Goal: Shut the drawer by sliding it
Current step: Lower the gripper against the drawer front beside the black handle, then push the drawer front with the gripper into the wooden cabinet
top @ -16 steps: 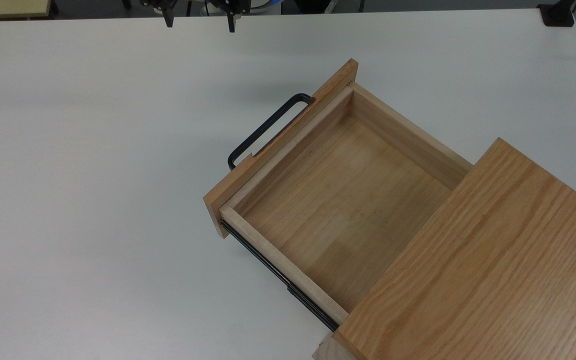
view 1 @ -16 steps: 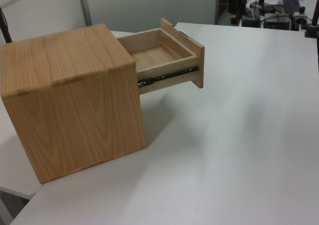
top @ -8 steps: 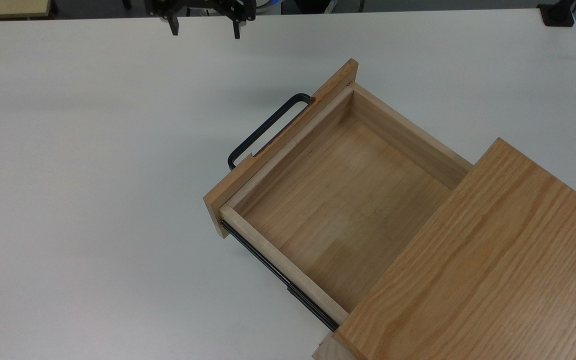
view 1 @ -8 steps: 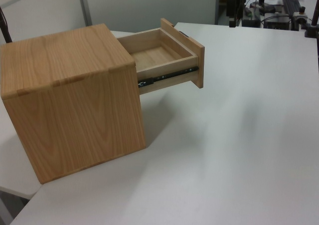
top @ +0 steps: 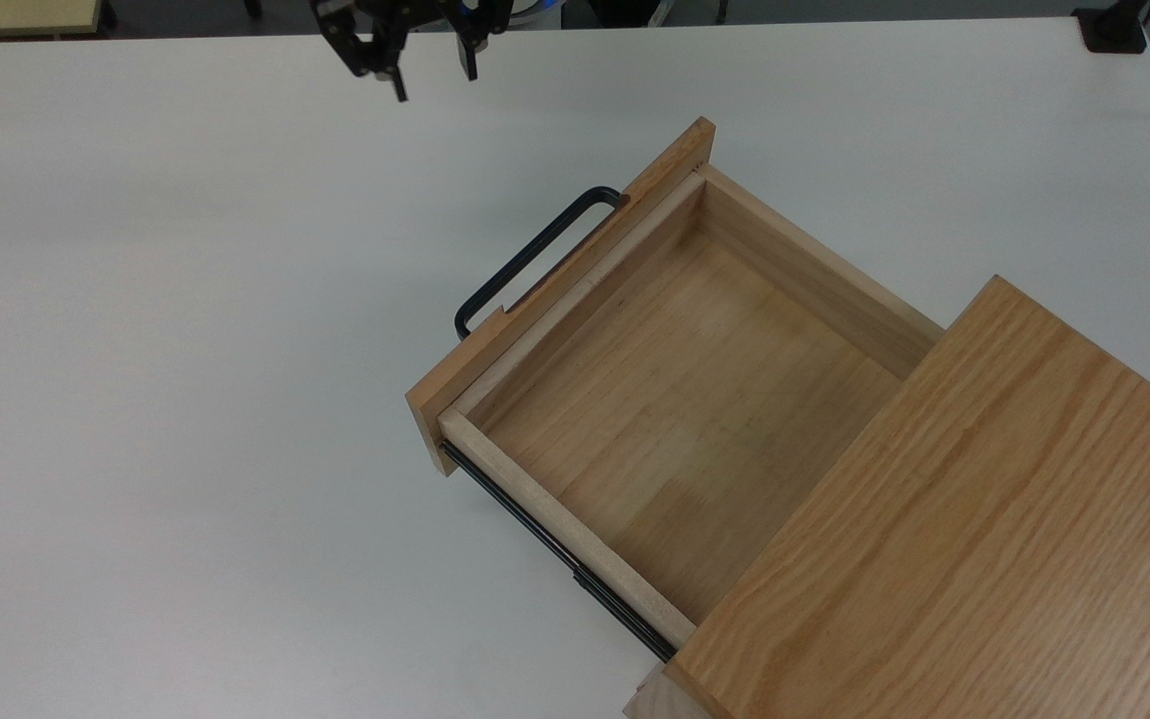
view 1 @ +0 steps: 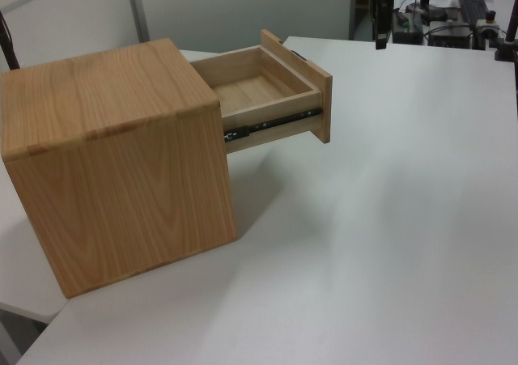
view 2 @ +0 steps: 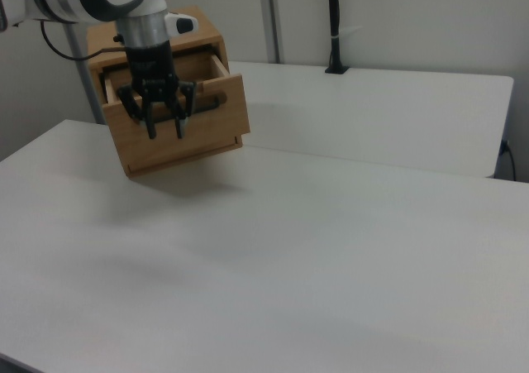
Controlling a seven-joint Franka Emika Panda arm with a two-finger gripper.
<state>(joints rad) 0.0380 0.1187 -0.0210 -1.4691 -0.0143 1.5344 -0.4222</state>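
Claw (top: 431, 85) spread, holding nothing, hanging above the bare tabletop (top: 186, 399); presumably staged to come in on the front panel for a push. One drawer (top: 675, 399), well apart from the claw toward the top view's lower right, pulled far out of one cabinet (top: 984, 539), tray empty. One black handle (top: 535, 255) on the panel faces the claw. Closing not yet begun.
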